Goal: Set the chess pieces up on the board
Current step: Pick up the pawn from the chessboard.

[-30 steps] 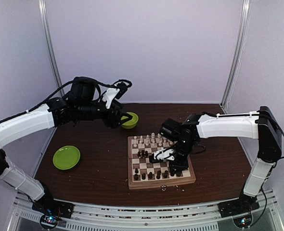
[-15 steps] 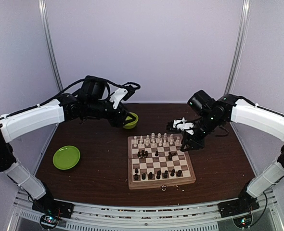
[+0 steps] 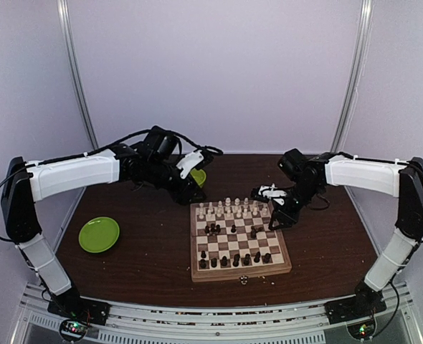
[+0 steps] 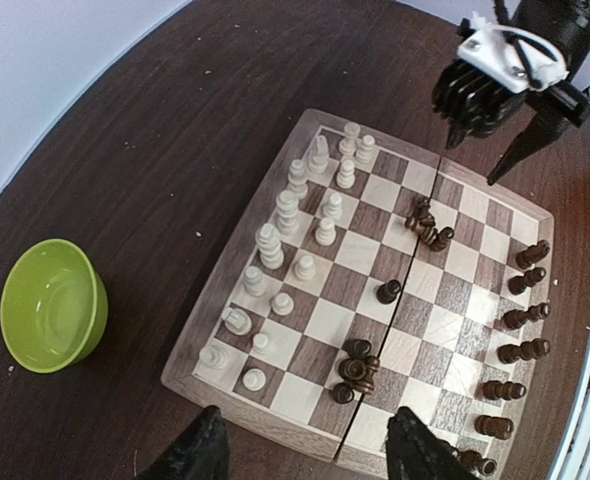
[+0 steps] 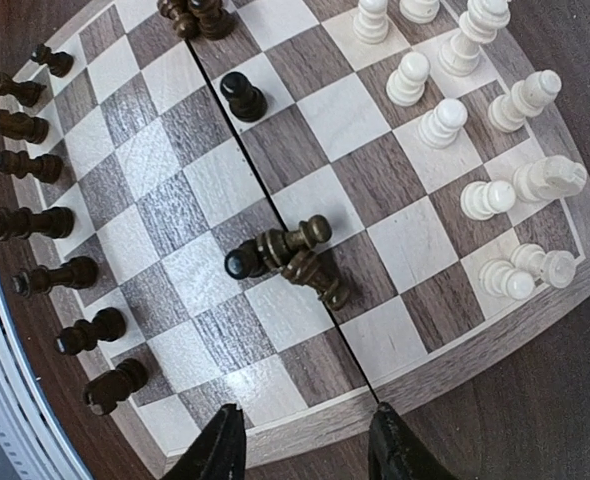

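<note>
Evidently mid-job: the board sits at the table's centre. The cream chess pieces stand in 2 loose rows along its far side, and the dark ones line the near edge. 2 heaps of dark men, the nearer heap toppled in a tangle, and 1 lone pawn sit out of place in mid-board. The left gripper hovers by the far-left corner, jaws apart and empty. The right gripper hangs over the far-right rim, fingers spread on nothing. The men look tiny, light, hard and smooth, so they are likely to skid or tip at a nudge. A pinch across the slim stem, below the head, seems the safest hold.
</note>
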`<action>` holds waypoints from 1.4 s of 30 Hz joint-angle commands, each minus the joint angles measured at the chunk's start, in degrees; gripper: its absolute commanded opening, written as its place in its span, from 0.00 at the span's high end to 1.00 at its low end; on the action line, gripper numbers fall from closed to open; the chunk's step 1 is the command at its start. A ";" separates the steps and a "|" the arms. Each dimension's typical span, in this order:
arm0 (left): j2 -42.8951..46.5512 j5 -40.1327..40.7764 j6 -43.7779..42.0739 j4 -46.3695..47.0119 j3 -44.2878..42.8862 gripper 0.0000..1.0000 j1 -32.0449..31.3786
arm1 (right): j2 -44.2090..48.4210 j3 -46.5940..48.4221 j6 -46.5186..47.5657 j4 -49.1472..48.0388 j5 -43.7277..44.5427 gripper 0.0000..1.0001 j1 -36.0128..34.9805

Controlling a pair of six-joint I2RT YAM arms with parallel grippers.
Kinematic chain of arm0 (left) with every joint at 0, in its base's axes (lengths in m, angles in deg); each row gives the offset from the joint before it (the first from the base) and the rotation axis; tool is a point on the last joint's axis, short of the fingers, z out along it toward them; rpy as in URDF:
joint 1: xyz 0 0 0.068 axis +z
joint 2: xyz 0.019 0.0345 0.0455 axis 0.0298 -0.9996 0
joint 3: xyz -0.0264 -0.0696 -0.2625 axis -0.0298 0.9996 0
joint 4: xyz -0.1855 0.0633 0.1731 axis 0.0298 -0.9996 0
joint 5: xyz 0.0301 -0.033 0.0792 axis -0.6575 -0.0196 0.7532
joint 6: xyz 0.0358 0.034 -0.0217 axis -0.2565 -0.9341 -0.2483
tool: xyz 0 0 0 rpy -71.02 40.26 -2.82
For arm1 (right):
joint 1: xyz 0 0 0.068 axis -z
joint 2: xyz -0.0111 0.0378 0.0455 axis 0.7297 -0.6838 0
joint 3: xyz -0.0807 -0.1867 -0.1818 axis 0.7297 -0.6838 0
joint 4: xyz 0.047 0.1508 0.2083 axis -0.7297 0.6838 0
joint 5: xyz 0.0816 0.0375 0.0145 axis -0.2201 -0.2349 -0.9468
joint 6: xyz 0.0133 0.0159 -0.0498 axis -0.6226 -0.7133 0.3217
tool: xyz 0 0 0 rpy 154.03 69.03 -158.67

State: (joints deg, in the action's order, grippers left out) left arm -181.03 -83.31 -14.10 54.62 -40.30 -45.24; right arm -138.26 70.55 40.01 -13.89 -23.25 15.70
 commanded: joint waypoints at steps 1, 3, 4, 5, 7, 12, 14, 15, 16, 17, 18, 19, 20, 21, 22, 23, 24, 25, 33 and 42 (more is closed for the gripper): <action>-0.68 -3.77 -1.05 2.54 -1.01 0.44 -0.67 | -3.51 3.71 -0.02 -0.82 1.23 0.58 -0.12; -0.86 -4.09 -0.94 2.55 -1.26 0.44 -0.68 | -4.69 4.29 -0.26 -0.61 1.69 0.58 -0.21; -0.88 -4.22 -0.83 2.55 -1.35 0.44 -0.68 | -5.21 4.42 -0.16 -0.58 1.78 0.58 -0.22; -0.88 -4.39 -0.80 2.55 -1.42 0.44 -0.70 | -5.39 4.56 -0.19 -0.58 1.63 0.58 -0.29; -0.92 -4.94 -0.59 2.55 -1.59 0.44 -0.69 | -5.83 5.27 -0.05 -0.16 0.62 0.58 -0.44; -0.88 -5.37 -0.34 2.69 -1.88 0.44 -0.68 | -7.29 7.89 -0.55 0.73 0.74 0.60 -2.61; -0.60 -4.99 -0.28 2.85 -1.75 0.44 -0.68 | -8.01 8.72 -1.20 0.93 1.56 0.61 -4.11; -0.47 -4.87 -0.31 3.01 -1.67 0.44 -0.68 | -8.46 8.93 -1.32 1.00 1.98 0.61 -4.74; -0.18 -4.64 -0.36 3.19 -1.50 0.44 -0.70 | -8.76 9.08 -1.46 0.96 2.67 0.61 -5.27; 0.03 -4.44 -0.37 3.31 -1.39 0.44 -0.68 | -9.13 9.17 -1.63 0.78 3.84 0.62 -5.85; 0.20 -4.26 -0.37 3.34 -1.30 0.44 -0.70 | -9.59 9.37 -1.71 0.76 4.68 0.62 -6.26; 0.32 -4.17 -0.40 3.34 -1.29 0.44 -0.68 | -10.07 9.63 -1.77 0.79 5.47 0.63 -6.62; 0.39 -4.05 -0.45 3.34 -1.29 0.44 -0.68 | -10.65 9.97 -1.82 0.96 6.01 0.63 -6.90; 0.48 -4.02 -0.45 3.34 -1.28 0.44 -0.68 | -11.06 10.22 -1.94 1.12 6.49 0.64 -7.10; 0.52 -4.09 -0.45 3.34 -1.27 0.44 -0.68 | -11.58 10.58 -2.03 1.37 6.75 0.65 -7.25; 0.48 -4.11 -0.45 3.34 -1.29 0.44 -0.70 | -12.06 10.90 -2.16 1.73 6.87 0.65 -7.36; 0.60 -4.18 -0.45 3.34 -1.29 0.44 -0.68 | -12.47 11.23 -2.26 2.05 6.96 0.66 -7.56; 0.56 -4.20 -0.45 3.34 -1.29 0.44 -0.68 | -12.83 11.29 -2.31 2.21 6.97 0.66 -7.67; 0.35 -4.37 -0.54 3.34 -1.29 0.44 -0.68 | -13.30 10.97 -1.66 2.32 7.04 0.76 -8.31; 0.35 -4.38 -0.49 3.35 -1.29 0.43 -0.68 | -12.74 10.32 -0.81 3.01 4.70 0.83 -8.99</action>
State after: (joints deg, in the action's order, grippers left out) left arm -181.59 -87.31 -14.21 55.21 -40.32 -45.72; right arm -151.35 80.23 38.74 -12.30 -17.57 7.33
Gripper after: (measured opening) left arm 0.564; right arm 0.175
